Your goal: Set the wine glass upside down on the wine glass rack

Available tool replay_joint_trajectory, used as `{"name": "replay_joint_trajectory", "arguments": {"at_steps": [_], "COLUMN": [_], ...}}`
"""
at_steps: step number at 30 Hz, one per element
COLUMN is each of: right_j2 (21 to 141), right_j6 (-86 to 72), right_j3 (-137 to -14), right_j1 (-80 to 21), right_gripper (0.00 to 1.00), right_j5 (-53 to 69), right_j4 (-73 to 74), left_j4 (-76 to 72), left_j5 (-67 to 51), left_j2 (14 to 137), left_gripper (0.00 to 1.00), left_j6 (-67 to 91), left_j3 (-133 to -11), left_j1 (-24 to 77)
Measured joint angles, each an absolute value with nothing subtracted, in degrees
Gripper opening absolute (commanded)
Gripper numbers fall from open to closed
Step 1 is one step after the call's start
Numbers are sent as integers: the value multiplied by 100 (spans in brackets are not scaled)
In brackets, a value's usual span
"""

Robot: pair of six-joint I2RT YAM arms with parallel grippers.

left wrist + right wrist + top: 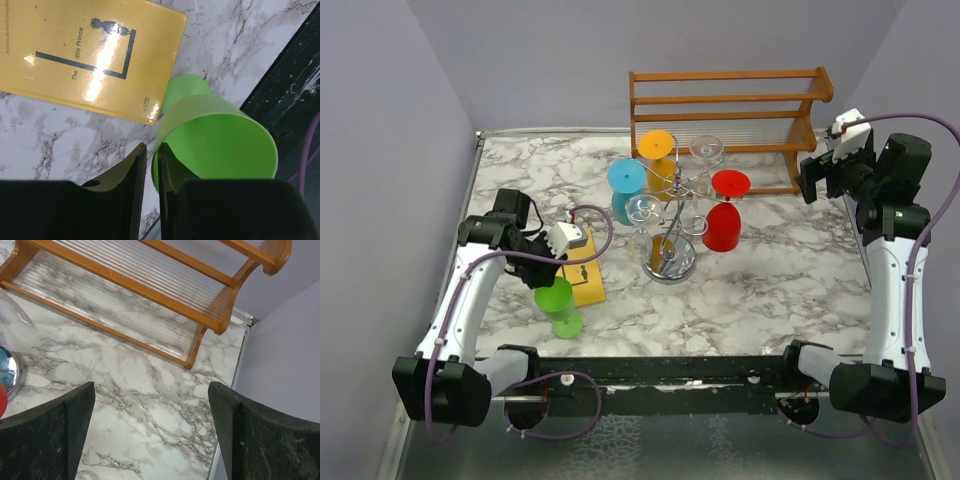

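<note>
A green wine glass stands on its foot near the table's front left, beside a yellow book. My left gripper has closed to a narrow slit astride the glass's rim. One finger is inside the bowl against the wall and the other is just outside it. The wine glass rack stands mid-table on its chrome base. Orange, blue, red and clear glasses hang on it upside down. My right gripper hovers open at the far right, holding nothing.
A brown wooden slatted shelf stands against the back wall right of centre. The yellow book lies flat just beyond the green glass. The black front rail runs close to the glass's near side.
</note>
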State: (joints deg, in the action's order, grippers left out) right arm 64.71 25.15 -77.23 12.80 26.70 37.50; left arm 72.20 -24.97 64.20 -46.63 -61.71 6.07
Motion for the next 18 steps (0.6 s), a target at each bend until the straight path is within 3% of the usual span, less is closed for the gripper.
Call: {"name": "replay_joint_trajectory", "arguments": {"at_steps": [4, 18], "right_j2": [6493, 6571], "right_j6": [2510, 2558], "right_j3": [-7662, -7837], "right_j1": [1284, 1284], "right_gripper": [95, 100], "right_j5": [2665, 2685], "right_j4": [3734, 3774], "left_j4": [7345, 8093], "left_j5": [-2582, -2670], "left_j2": [6554, 6989], "left_gripper": [0, 0], "left_j6": [-4781, -4965], "left_j3": [-6506, -8152], "left_j1": [607, 607]}}
